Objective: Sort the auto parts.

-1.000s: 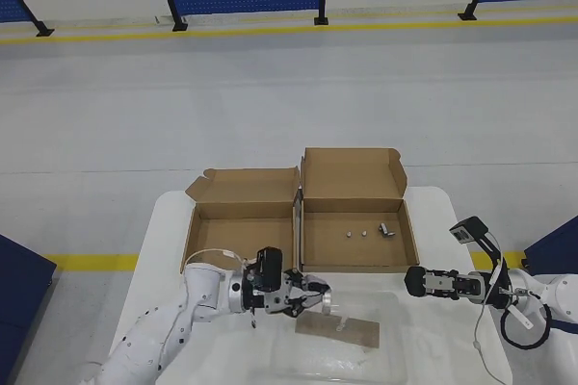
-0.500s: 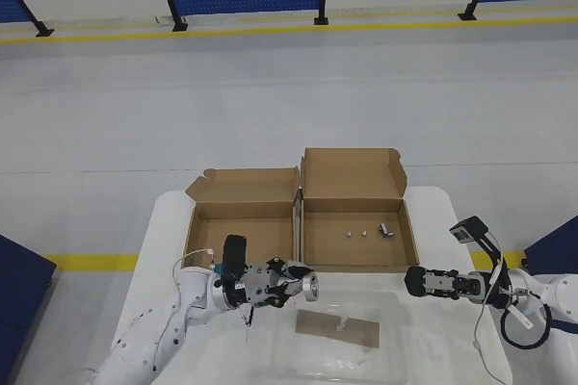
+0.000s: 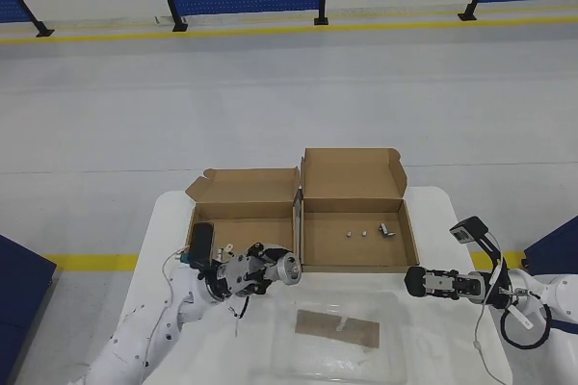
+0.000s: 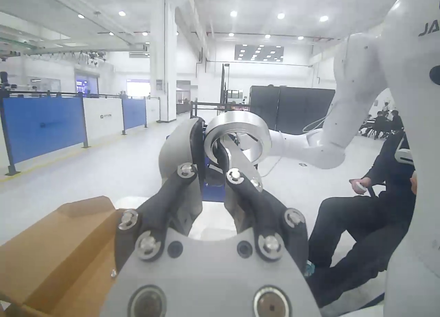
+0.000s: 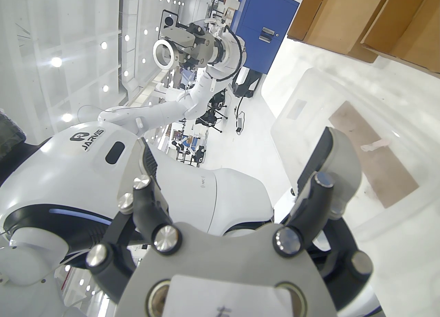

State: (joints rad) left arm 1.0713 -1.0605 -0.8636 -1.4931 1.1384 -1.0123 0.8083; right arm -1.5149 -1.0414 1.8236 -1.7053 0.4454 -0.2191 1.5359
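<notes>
Fig. Carry step, L arm. The left gripper (image 4: 209, 146) is clamped on a shiny silver metal ring (image 4: 263, 139), one finger through the bore and the other outside against the wall. In the top view the ring (image 3: 289, 271) is held off the white table (image 3: 169, 231), just at the front wall of the left-hand brown cardboard box (image 3: 236, 241), near the corner it shares w/ the right-hand brown cardboard box (image 3: 328, 245). That second box holds three small grey metal parts (image 3: 364, 232). The clear plastic bin (image 3: 397, 318), w/ a brown card sheet (image 3: 337, 329) on its floor, sits nearer the robot. The right gripper (image 3: 409, 282) is parked at the table's right side, beside the bin; its jaws are spread w/ nothing between them.

Step, est.: ring picked, not yet binned. As the small parts are in the R box, the ring prob. belongs in the L one. Next move needs a short carry over the front wall, a lowering inside, then release; watch the wall for a snag.
</notes>
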